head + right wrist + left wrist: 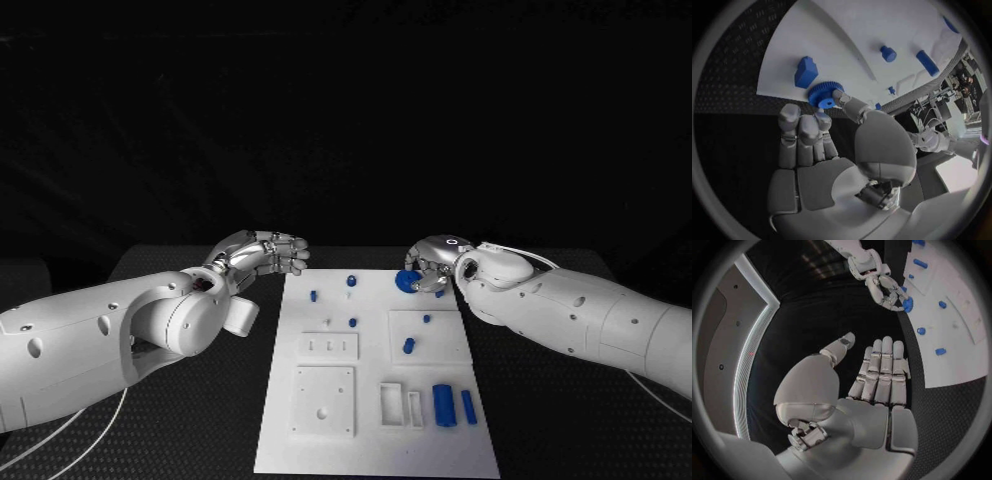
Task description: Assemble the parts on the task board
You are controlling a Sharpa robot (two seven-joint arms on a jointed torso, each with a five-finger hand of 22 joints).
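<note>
Gear: a blue toothed gear (408,281) is sitting at the far right corner of the task board, just below and right of the head view's centre; the right wrist view (822,94) shows its teeth and centre hole.
Right hand: the right hand (433,262) is pinching the gear between thumb and a fingertip (839,96), the other fingers lying together beside it.
Task board: the white task board (378,440) is lying lengthwise in the middle of the black table (173,440), running from the frame's centre to its lower edge.
Other parts: two small blue pegs (315,296) are standing near the board's far left; a blue block (444,404) and a thinner blue bar (469,405) are lying side by side at its lower right; a blue piece (408,345) is resting on the raised plate right of centre.
Left hand: the left hand (264,254) is hovering just off the board's far left corner, holding nothing; in its wrist view the fingers (879,371) are lying straight and close together, thumb apart.
</note>
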